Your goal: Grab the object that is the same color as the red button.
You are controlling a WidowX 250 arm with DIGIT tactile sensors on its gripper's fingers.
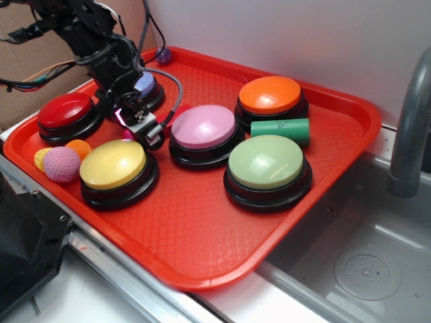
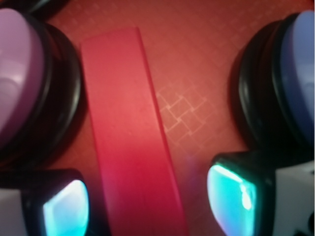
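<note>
The hand (image 2: 147, 201) is spread open, its fingers either side of the flat, smooth red block (image 2: 130, 132), not gripping. The block lies on the diamond-textured tray (image 2: 197, 64). The exterior view alone shows the glossy red button (image 1: 65, 111).

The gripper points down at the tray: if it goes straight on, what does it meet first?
Most likely the flat red rectangular block, lying between the open fingers of the gripper. Its height above the block is unclear.

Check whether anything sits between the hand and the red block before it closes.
Nothing visible does. In the wrist view the red block lies flat on the tray between the open fingers, with the pink button and blue button off to either side.
</note>
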